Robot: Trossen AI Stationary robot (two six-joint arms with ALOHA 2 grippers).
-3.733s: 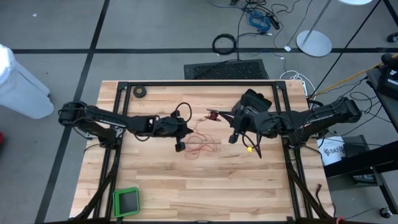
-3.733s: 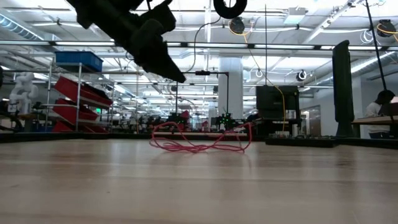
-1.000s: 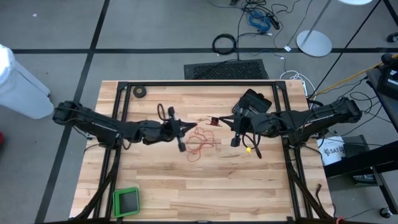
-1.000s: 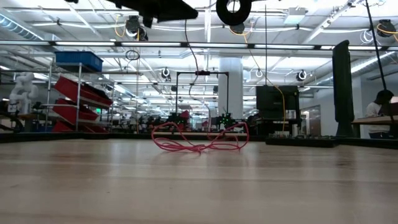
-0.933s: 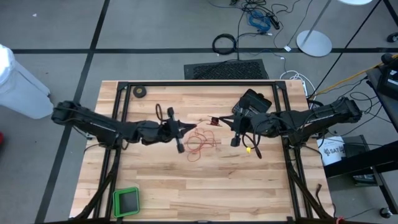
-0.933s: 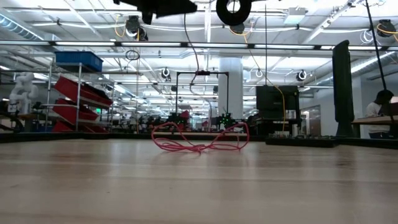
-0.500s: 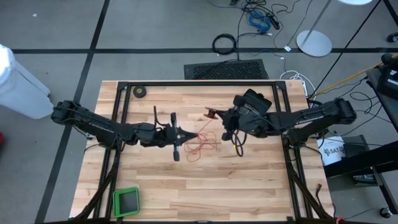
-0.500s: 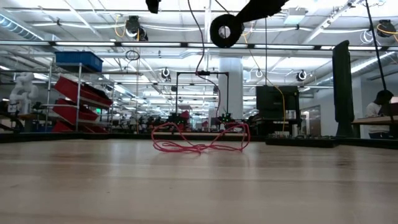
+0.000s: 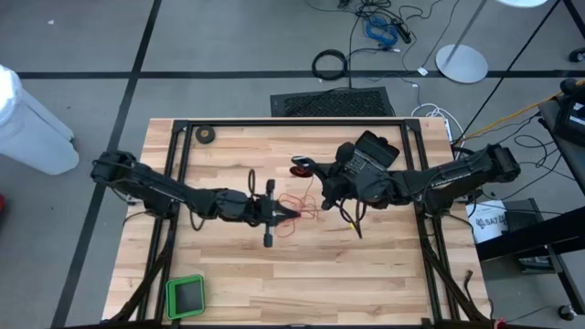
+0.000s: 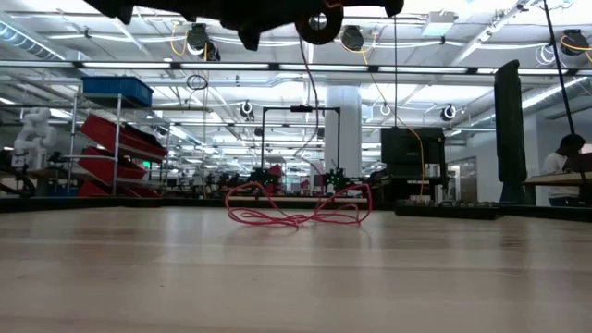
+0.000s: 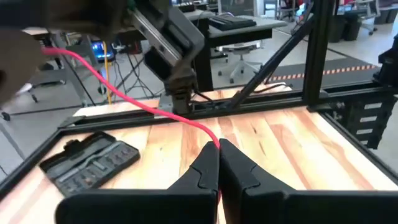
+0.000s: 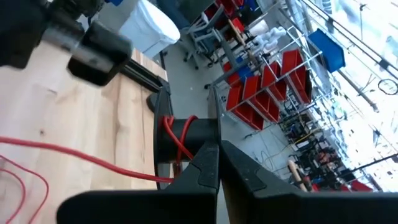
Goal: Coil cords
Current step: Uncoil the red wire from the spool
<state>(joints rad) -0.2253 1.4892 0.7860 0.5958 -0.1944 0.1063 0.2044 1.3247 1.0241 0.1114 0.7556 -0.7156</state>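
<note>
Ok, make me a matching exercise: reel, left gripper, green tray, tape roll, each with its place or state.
1 reel
2 left gripper
3 green tray
4 tape roll

A overhead view, table's lower-left corner
B overhead view, table's upper-left corner
C pinching the red wire
D held in the air by right gripper

Pairs: 1-D, 2-C, 3-A, 4-B

A large robotics lab or workshop: long ceiling light strips (image 10: 481,65), racks of red bins (image 10: 125,143), a blue bin (image 10: 116,90) and further workstations stretch behind the wooden desk (image 9: 228,265); cables (image 9: 384,23) trail across the grey floor.
</note>
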